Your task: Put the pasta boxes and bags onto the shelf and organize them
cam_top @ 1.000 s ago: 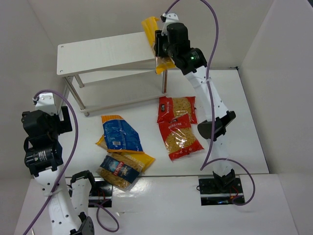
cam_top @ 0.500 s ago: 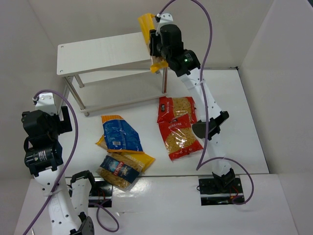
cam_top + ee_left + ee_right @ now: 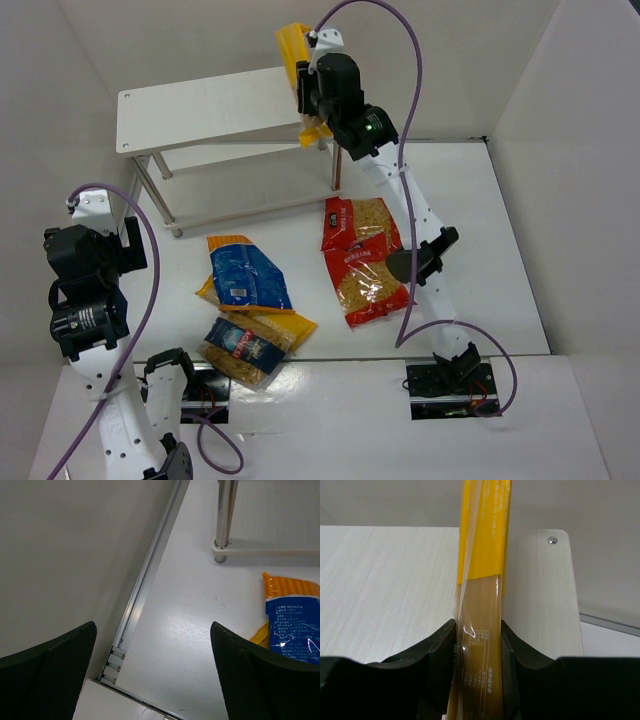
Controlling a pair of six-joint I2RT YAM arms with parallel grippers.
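The right gripper (image 3: 477, 640) is up at the right end of the shelf (image 3: 200, 105), around 12 o'clock in the overhead view. Its jaws are clamped on the spaghetti (image 3: 481, 555). The pack stands on edge between the fingers. Its yellow end reaches out over the top board and its other end pokes out below the gripper by the board's corner. I cannot tell whether it touches the board.

Down on the table (image 3: 480, 250), the red bags (image 3: 368, 280) lie overlapping at 3 o'clock of centre. The blue-label pack (image 3: 243, 275) lies at 9 o'clock. The clear bag (image 3: 240, 345) sits at 7 o'clock, partly on the yellow pack under the blue-label one.

The left gripper (image 3: 155, 672) hangs by the left wall at 9 o'clock, jaws spread wide with nothing between them. A shelf leg (image 3: 225, 515) shows at 1 o'clock in its wrist view.
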